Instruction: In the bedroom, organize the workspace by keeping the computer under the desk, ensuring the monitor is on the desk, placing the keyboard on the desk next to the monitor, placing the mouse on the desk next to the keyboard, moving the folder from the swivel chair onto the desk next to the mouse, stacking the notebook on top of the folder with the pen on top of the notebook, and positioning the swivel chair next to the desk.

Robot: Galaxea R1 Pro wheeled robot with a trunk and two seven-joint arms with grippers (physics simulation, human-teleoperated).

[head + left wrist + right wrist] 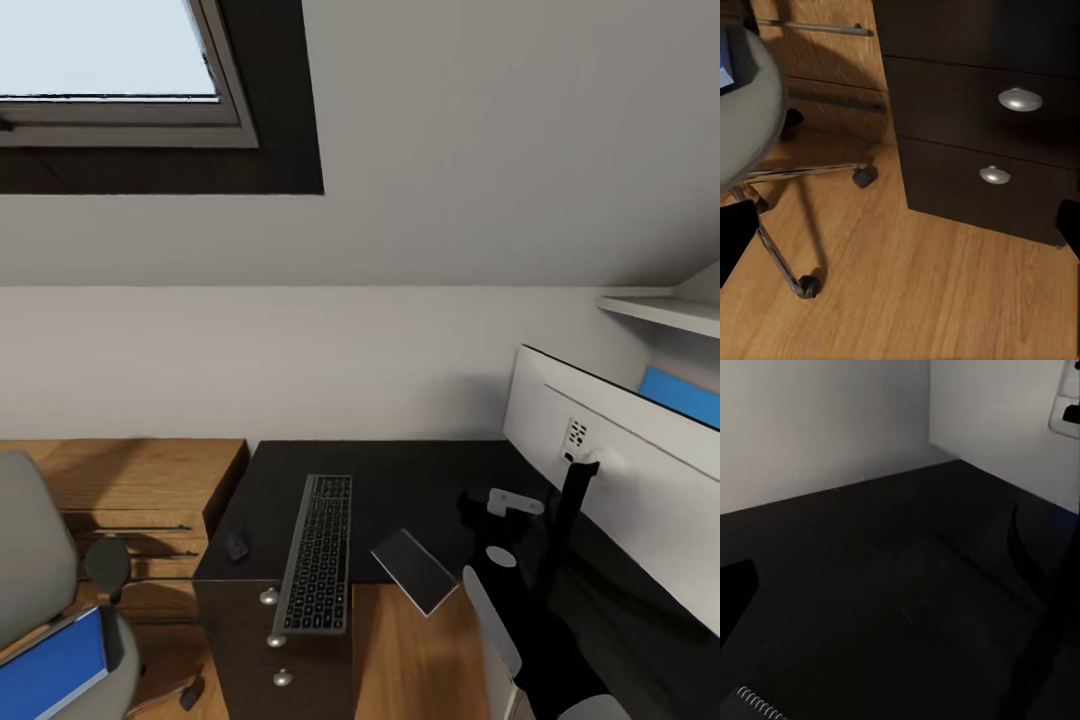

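Observation:
On the black desk (420,480) the keyboard (318,565) lies lengthwise, with the mouse (237,546) to its left. The grey notebook (413,570) sits tilted at the desk's front edge, and its spiral binding (754,705) shows in the right wrist view. The monitor (620,470) stands at the right, its white back toward me. The blue folder (50,670) rests on the swivel chair (30,560) at the lower left. My right gripper (900,592) hovers open over the desk top. Low over the floor, my left gripper (900,232) is open and faces the desk drawers (1020,100). Computer and pen are out of view.
A light wooden drawer unit (130,500) stands left of the desk, behind the chair. The chair's chrome base and castors (808,285) spread over the wood floor near the drawers. A blue wall panel (680,395) and a shelf (665,310) are behind the monitor.

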